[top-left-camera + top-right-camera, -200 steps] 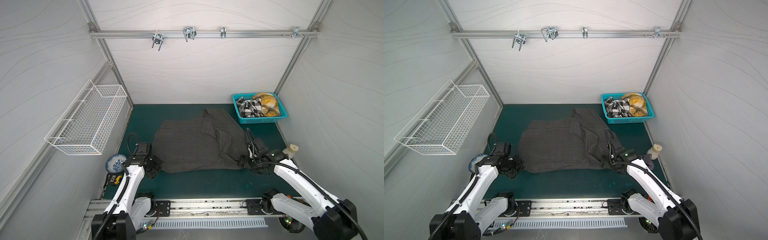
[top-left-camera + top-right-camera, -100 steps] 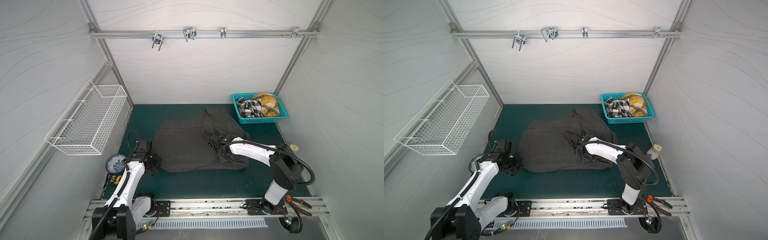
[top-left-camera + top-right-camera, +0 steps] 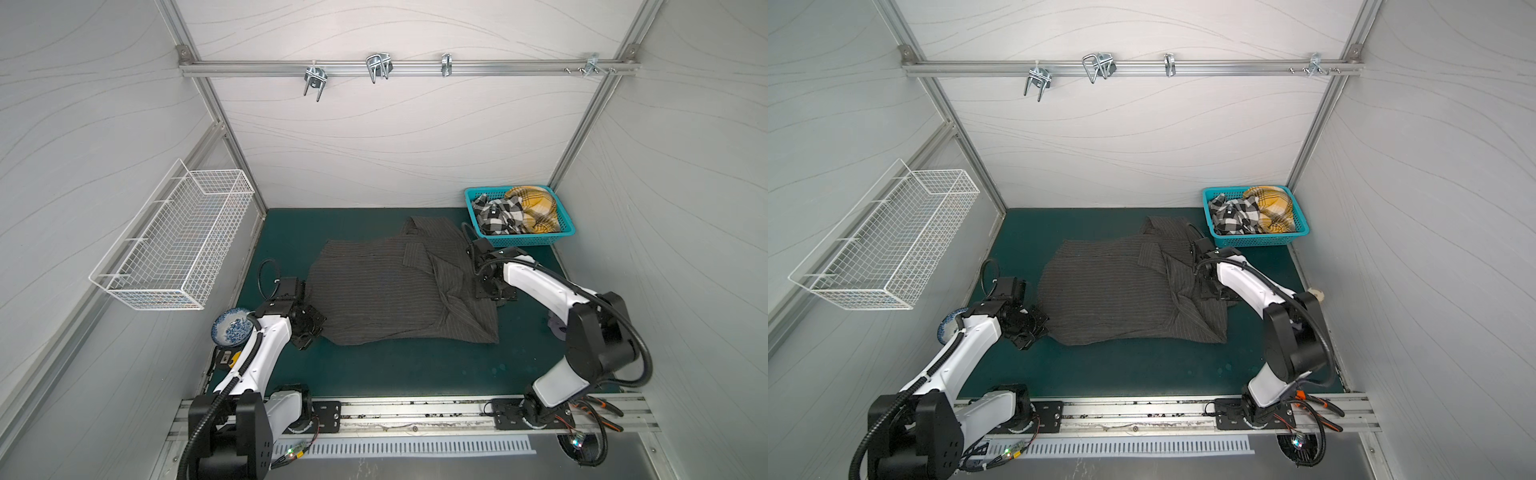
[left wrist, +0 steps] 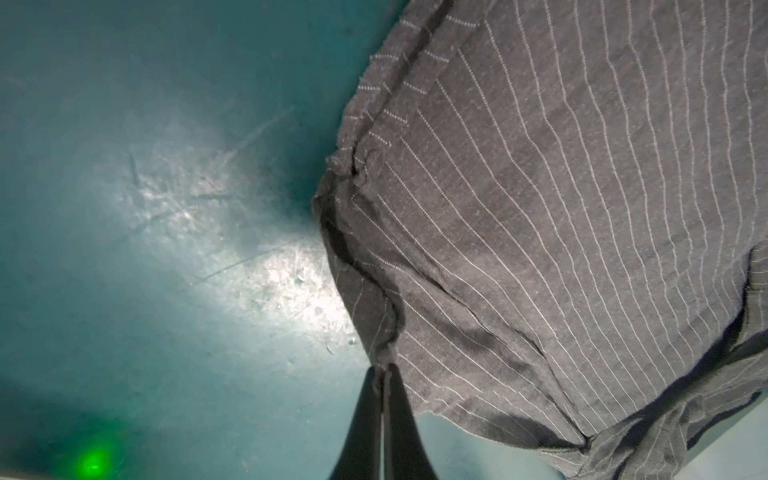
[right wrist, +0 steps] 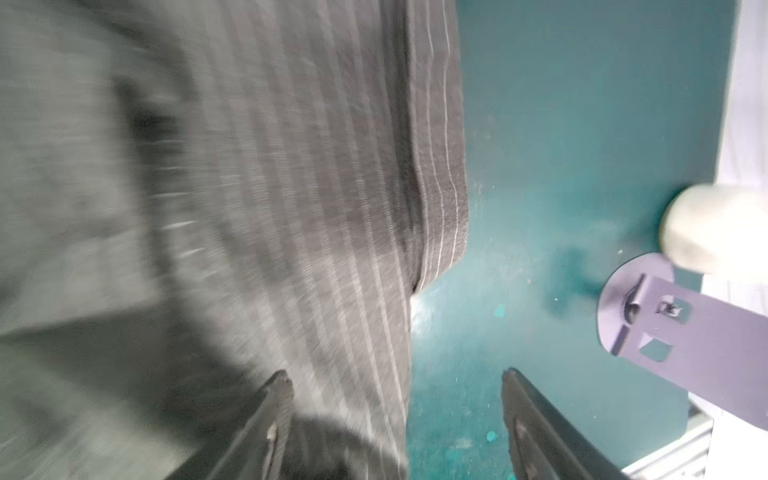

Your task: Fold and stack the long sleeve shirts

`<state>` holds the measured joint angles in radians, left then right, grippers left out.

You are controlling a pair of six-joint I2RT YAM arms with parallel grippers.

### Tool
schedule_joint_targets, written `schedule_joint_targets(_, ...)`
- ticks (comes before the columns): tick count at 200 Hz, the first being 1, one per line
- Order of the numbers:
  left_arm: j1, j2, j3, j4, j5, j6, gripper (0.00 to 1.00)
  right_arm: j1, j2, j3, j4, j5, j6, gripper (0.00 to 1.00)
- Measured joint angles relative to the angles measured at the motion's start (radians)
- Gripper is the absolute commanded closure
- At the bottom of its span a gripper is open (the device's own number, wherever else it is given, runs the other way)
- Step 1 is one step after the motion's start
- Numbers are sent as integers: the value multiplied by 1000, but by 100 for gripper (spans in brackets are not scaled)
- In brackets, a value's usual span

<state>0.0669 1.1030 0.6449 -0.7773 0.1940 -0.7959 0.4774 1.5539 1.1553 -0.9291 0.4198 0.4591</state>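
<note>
- In a top view, the left gripper (image 3: pixel 308 328), lower left of centre, is pinched shut on the lower-left corner of the pinstriped shirt (image 3: pixel 386 291).
- The shirt lies mid-frame on the mat (image 3: pixel 374 374), with its long axis running left to right.
- The right gripper (image 3: pixel 492 291) stands at the shirt's right edge, nearer that side. Its jaws are spread wide, astride the edge, gripping nothing.
- The 2 other shirts (image 3: pixel 496 214) lie in the basket (image 3: pixel 523 242), upper right.

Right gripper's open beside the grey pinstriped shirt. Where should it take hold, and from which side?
Grip the grey pinstriped shirt by its stitched edge band, just ahead of the right gripper. Come in low from the bare green mat side: the band lies flat with its free edge facing the mat, so one finger can probably slide under.
</note>
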Motion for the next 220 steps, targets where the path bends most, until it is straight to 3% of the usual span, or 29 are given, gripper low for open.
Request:
schedule_joint_targets(40, 5, 6, 6, 15, 1, 14, 100, 304, -100, -72, -17, 39, 35, 18)
schedule_joint_targets(86, 25, 36, 6, 34, 7, 23, 100, 407, 149, -86, -98, 137, 141, 21)
schedule_joint_targets(128, 43, 42, 6, 42, 8, 33, 100, 416, 253, -57, -173, 214, 223, 41)
schedule_joint_targets(203, 58, 61, 13, 45, 4, 45, 100, 417, 270, -26, -248, 283, 296, 100)
schedule_joint_targets(220, 59, 61, 15, 45, 4, 45, 100, 417, 235, -29, -249, 280, 291, 100)
